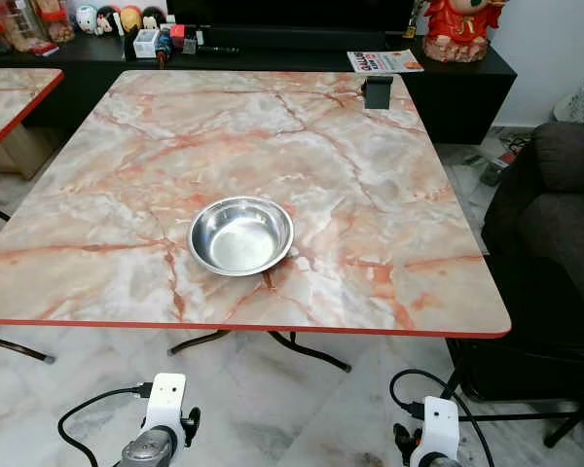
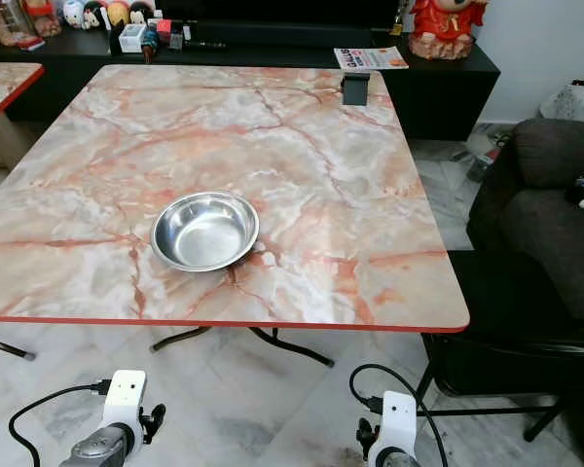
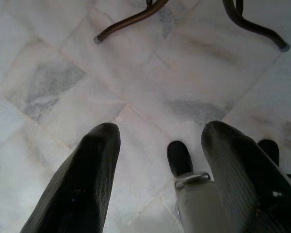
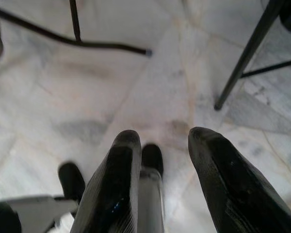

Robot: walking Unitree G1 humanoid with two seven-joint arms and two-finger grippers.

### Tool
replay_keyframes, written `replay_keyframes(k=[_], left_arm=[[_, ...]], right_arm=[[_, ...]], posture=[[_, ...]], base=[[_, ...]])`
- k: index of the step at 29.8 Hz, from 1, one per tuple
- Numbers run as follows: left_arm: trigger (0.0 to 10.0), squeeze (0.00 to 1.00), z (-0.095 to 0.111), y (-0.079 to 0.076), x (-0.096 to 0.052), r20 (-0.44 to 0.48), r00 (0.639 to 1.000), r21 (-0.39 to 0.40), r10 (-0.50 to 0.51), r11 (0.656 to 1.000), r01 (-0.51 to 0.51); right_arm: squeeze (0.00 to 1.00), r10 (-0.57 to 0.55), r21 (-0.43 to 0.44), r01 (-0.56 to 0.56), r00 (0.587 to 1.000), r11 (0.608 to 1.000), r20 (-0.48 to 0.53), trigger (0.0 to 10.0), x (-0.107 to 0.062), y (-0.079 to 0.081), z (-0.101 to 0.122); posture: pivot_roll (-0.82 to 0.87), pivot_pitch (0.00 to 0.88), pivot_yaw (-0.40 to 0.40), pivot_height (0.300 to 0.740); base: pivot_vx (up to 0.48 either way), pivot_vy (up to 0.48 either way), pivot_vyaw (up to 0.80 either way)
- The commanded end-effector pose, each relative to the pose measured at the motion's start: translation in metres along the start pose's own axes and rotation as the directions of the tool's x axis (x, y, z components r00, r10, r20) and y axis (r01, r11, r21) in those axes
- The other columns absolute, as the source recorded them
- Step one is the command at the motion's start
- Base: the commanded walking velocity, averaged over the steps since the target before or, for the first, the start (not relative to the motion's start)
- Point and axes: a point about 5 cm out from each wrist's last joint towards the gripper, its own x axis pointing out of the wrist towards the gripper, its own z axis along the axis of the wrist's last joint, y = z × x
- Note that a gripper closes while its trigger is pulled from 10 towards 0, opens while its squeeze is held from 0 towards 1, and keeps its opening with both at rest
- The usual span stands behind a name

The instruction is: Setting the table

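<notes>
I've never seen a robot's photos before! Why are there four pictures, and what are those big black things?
A walking robot took them. Two come from cameras in its head, looking down at a marble-pattern table with one steel bowl near the front edge. Two come from cameras on its wrists. The black things are the fingers of its left tool and right tool. Both hang open over the tiled floor, holding nothing.
</notes>
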Motion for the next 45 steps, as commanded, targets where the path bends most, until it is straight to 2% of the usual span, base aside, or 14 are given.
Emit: replay_keyframes(k=[1,9,12,17,19,21,32,33,36,45], left_arm=[[10.0,0.0,-0.007,-0.001,-0.001,-0.033,0.999,0.004,-0.015,1.0,0.016],[10.0,0.0,-0.014,-0.004,-0.002,-0.068,0.998,-0.035,-0.019,0.999,0.017],[10.0,0.0,-0.017,-0.004,-0.003,-0.071,0.997,-0.051,-0.014,0.999,0.01],[10.0,0.0,-0.019,-0.002,-0.004,-0.079,0.997,-0.051,-0.014,0.999,0.01],[10.0,0.0,-0.019,-0.001,-0.004,-0.083,0.996,-0.054,-0.011,0.999,0.006],[10.0,0.0,-0.019,-0.001,-0.004,-0.083,0.996,-0.047,-0.012,0.999,0.008],[10.0,0.0,-0.018,0.002,-0.004,-0.083,0.997,-0.032,-0.012,0.999,0.009],[10.0,0.0,-0.017,0.003,-0.003,-0.079,0.997,-0.061,-0.003,0.998,-0.002],[10.0,0.0,-0.016,0.004,-0.003,-0.075,0.997,-0.075,0.002,0.997,-0.007],[10.0,0.0,-0.016,0.004,-0.003,-0.076,0.997,-0.068,0.004,0.998,-0.009]], right_arm=[[0.0,-0.015,-0.008,0.015,0.999,1.0,-0.044,10.0,-0.002,-0.002,-0.012],[0.0,-0.015,0.001,0.015,1.0,1.0,-0.027,10.0,-0.002,-0.005,-0.008],[0.0,0.0,-0.044,-0.002,0.999,0.999,-0.034,10.0,-0.001,-0.002,-0.006],[0.0,0.014,-0.027,-0.015,1.0,1.0,-0.018,10.0,0.0,0.005,-0.003],[0.0,0.029,-0.052,-0.03,0.999,0.998,-0.02,10.0,0.001,0.009,-0.003],[0.0,0.053,-0.021,-0.053,0.998,0.998,-0.019,10.0,0.001,0.014,-0.004],[0.0,0.033,-0.028,-0.034,0.999,0.999,-0.006,10.0,0.0,0.013,-0.004],[0.0,0.033,-0.031,-0.034,0.999,0.999,-0.011,10.0,0.0,0.013,-0.006],[0.0,0.034,-0.027,-0.035,0.999,0.999,-0.012,10.0,0.0,0.013,-0.006],[0.0,0.045,-0.014,-0.045,0.999,0.999,0.011,10.0,0.001,0.017,0.0]], posture=[[-0.05,0.094,0.004,0.74],[-0.04,0.076,-0.01,0.74],[-0.04,0.069,-0.012,0.74],[-0.04,0.064,-0.006,0.74],[-0.04,0.061,-0.003,0.74],[-0.04,0.063,0.002,0.74],[-0.02,0.052,0.018,0.74],[-0.02,0.053,0.017,0.74],[-0.02,0.049,0.016,0.74],[-0.02,0.043,0.02,0.74]], base=[[0.0,0.0,0.0],[0.0,0.0,0.0],[0.0,0.201,0.0],[0.0,0.421,0.0],[0.0,0.48,0.0],[0.0,0.48,-0.71],[0.0,0.48,-0.13],[0.0,0.48,0.0],[0.0,0.48,0.0],[0.0,0.48,-0.2]])
